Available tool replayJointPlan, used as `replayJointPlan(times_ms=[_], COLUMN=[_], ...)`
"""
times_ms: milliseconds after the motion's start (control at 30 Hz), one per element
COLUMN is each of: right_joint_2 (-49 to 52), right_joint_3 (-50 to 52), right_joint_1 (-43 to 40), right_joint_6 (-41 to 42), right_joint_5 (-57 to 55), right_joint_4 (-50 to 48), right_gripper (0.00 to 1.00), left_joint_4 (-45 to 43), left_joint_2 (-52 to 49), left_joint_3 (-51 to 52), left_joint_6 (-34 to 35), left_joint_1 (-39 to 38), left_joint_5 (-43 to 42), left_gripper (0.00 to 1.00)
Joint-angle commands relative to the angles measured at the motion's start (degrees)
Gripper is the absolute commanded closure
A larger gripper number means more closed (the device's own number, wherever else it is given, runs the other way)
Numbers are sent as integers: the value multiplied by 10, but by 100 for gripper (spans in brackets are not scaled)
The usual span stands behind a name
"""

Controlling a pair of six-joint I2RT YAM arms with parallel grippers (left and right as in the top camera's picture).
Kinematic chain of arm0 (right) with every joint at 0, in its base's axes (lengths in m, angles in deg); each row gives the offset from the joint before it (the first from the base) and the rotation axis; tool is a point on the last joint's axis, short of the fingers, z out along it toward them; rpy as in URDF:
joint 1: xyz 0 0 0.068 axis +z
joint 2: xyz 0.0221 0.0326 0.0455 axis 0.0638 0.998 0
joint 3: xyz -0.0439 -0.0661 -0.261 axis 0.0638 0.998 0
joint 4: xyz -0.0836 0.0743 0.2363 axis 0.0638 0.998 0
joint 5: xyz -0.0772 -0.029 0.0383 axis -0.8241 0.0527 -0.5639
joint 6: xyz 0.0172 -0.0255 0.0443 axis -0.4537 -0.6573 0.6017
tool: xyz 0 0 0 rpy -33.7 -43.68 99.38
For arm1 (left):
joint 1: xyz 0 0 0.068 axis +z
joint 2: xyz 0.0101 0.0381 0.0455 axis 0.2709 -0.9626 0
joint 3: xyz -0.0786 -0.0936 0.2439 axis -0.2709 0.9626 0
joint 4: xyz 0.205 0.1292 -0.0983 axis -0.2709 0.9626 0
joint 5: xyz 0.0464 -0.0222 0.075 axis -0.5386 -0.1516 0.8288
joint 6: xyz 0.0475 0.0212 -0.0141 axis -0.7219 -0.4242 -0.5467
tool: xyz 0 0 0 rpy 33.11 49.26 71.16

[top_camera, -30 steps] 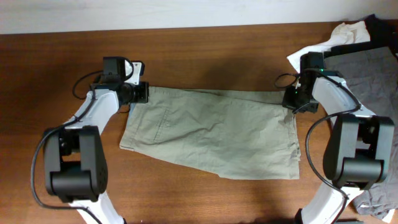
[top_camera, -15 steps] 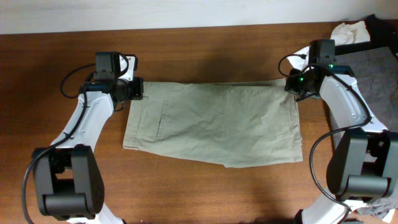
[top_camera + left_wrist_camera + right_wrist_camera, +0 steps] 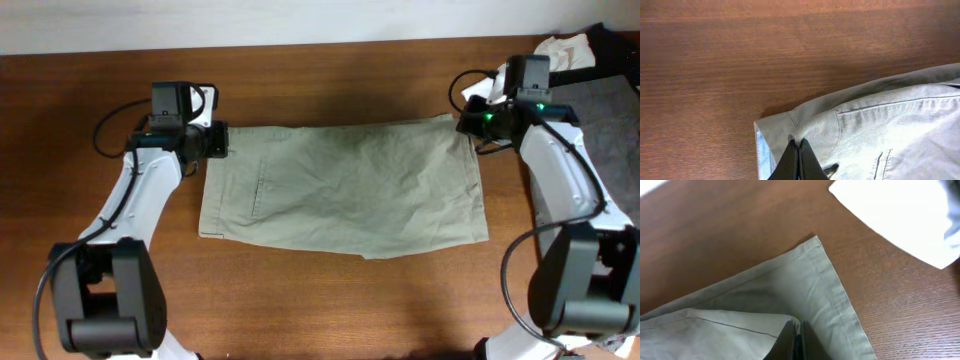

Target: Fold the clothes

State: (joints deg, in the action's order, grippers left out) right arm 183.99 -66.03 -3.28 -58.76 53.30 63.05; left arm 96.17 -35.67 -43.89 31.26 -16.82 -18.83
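khaki-olive shorts [image 3: 345, 190], brown wood-grain table [image 3: 330, 80], white garment [image 3: 900, 215], grey trousers [image 3: 612, 112]

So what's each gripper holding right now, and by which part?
Both hold the shorts: left gripper at the waistband corner, right gripper on the upper layer by the hem corner.

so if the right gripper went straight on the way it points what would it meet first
The shorts: the right gripper is shut on them near their corner, so it would push into that cloth, then probably the table under it. The white garment lies off to the side of that line.
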Motion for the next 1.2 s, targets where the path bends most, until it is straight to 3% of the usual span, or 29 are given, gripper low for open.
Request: replayJointPlan(times_ms=[0,233,467,833,1167], right_joint_2=[-38,-38,-72,-132,-53], right_joint_3=[-13,-13,-13,-13,-13], right_joint_1=[-2,19,99,100,100], right_joint_6=[5,5,21,53,53], right_joint_5=[-8,-24,-172,-198,-197], right_joint_4=[-5,-7,-7,-14,-109], right_gripper=[96,96,96,96,96], left_joint_4=[-5,7,21,33,-65], left_joint_2=[42,50,137,148,102], left_joint_3=[-5,-5,-5,-5,-5], left_joint_6=[0,4,4,4,4], left_joint_1=[1,1,1,0,0], left_joint_5=[19,19,26,53,53], left_gripper=[99,99,99,99,99])
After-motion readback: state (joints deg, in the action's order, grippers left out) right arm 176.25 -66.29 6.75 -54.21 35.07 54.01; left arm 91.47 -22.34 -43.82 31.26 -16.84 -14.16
